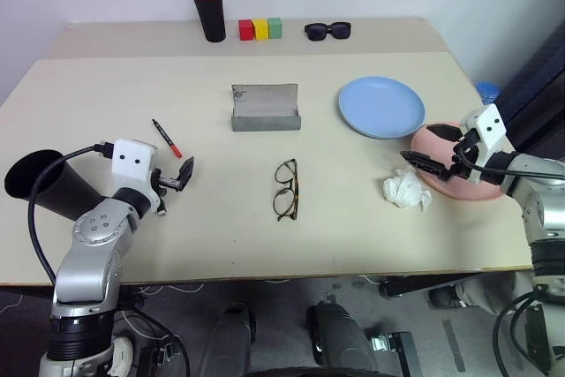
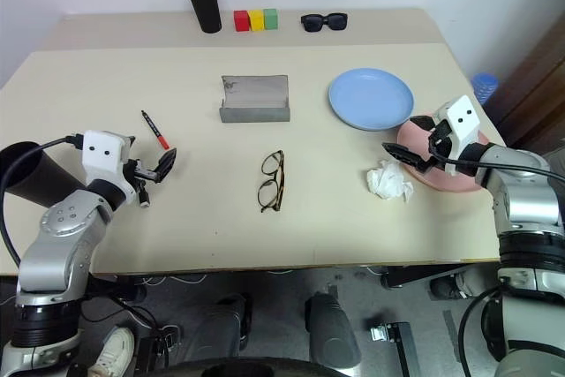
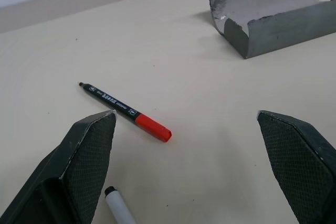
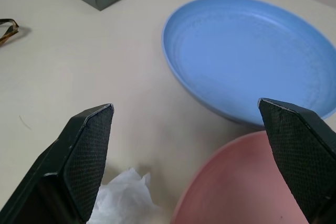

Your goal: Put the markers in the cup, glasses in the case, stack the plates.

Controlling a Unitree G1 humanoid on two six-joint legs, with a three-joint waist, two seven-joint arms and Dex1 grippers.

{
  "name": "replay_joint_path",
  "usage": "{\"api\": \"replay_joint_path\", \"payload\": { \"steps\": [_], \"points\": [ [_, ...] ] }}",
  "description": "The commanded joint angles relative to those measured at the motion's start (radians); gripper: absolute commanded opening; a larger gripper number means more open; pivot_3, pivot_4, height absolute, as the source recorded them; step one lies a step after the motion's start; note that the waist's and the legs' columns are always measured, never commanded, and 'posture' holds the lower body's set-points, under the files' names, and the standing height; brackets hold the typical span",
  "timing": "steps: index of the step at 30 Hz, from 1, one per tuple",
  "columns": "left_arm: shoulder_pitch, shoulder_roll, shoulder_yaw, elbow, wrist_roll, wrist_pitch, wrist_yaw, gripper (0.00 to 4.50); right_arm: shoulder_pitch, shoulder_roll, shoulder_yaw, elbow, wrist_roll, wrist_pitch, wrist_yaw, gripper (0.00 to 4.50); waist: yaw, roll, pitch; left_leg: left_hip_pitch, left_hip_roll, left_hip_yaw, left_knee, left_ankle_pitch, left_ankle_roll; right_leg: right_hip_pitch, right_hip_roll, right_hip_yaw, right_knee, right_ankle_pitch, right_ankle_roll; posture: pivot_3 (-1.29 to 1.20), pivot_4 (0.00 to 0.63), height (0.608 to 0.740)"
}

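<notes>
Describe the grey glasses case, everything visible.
The glasses case is grey, rectangular and felt-like, with darker scuffs along one end. It sits hinged open and empty on the table, its lid standing up behind the shallow tray. It lies mid-table beyond the spectacles and beside the blue plate, and nothing touches it.

The cup [image 1: 40, 184] lies partly behind the left arm, its base hidden. The pink plate [image 1: 446, 184] is largely covered by the right gripper [image 1: 422, 162] and wrist. In the left wrist view a white marker [image 3: 119, 206] is cut off at the edge, and the case [image 3: 273, 19] runs out of frame. The print on the black marker [image 3: 125, 111] is too small to read.
</notes>
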Motion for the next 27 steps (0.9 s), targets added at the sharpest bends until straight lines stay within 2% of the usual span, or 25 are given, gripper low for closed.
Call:
{"api": "replay_joint_path", "payload": {
  "steps": [1,12,20,27],
  "points": [
    [-0.002,0.007,0.031,-0.023,-0.006,-0.016,-0.001,4.41,-0.022,0.005,-0.019,-0.017,0.008,-0.014,-0.005,4.50,0.000,0.000,0.000,0.000,0.000,0.000,0.000,0.000,0.000,0.000,0.000,0.000,0.000,0.000,0.000,0.00,0.150,0.740],
    [-0.012,-0.011,0.026,-0.054,-0.011,0.019,0.036,4.41,-0.059,0.029,-0.001,0.012,-0.021,-0.037,-0.019,4.50,0.000,0.000,0.000,0.000,0.000,0.000,0.000,0.000,0.000,0.000,0.000,0.000,0.000,0.000,0.000,0.00,0.150,0.740],
    [-0.079,-0.023,-0.014,-0.028,0.016,0.050,0.062,4.41,-0.053,0.047,-0.003,-0.020,-0.027,-0.041,-0.055,4.50,0.001,0.000,0.000,0.000,0.000,0.000,0.000,0.000,0.000,0.000,0.000,0.000,0.000,0.000,0.000,0.00,0.150,0.740],
    [-0.178,-0.045,-0.034,0.053,0.073,0.109,0.153,4.41,-0.100,0.082,0.059,-0.046,-0.075,-0.050,-0.083,4.50,-0.001,0.000,0.000,0.000,0.000,0.000,0.000,0.000,0.000,0.000,0.000,0.000,0.000,0.000,0.000,0.00,0.150,0.740]
  ]
}}
